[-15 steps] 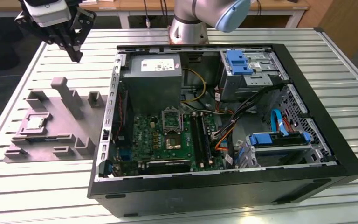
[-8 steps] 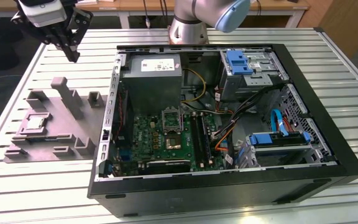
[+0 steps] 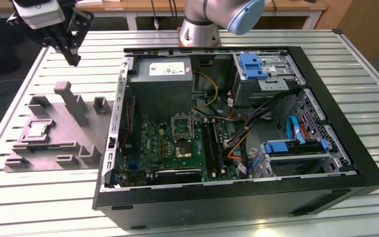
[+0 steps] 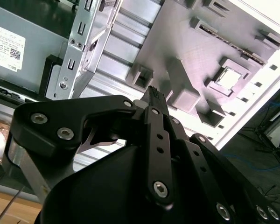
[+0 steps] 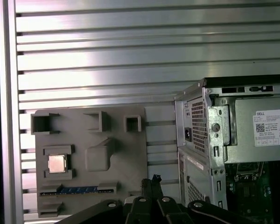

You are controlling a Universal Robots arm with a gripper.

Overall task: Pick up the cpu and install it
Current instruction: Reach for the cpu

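Note:
The cpu [image 3: 37,130] is a small silver square lying flat in a recess of the grey plastic fixture [image 3: 77,150], on the table at the exterior view's left of the open computer case [image 3: 242,197]. It also shows in both wrist views [image 4: 228,78] [image 5: 57,164]. My gripper [image 3: 73,59] hangs high above the far end of the fixture, well clear of the cpu. Its black fingers meet at a point, shut with nothing between them [image 4: 153,92] [image 5: 155,179]. On the green motherboard, the dark socket frame [image 3: 181,126] stands open.
The case holds a grey power-supply box [image 3: 163,79], drive cages with blue clips [image 3: 254,66] and loose cables [image 3: 242,131]. The fixture's upright blocks [image 3: 71,101] rise near the cpu. The slatted metal table [image 3: 45,197] runs around everything, and the arm's base [image 3: 199,29] stands behind the case.

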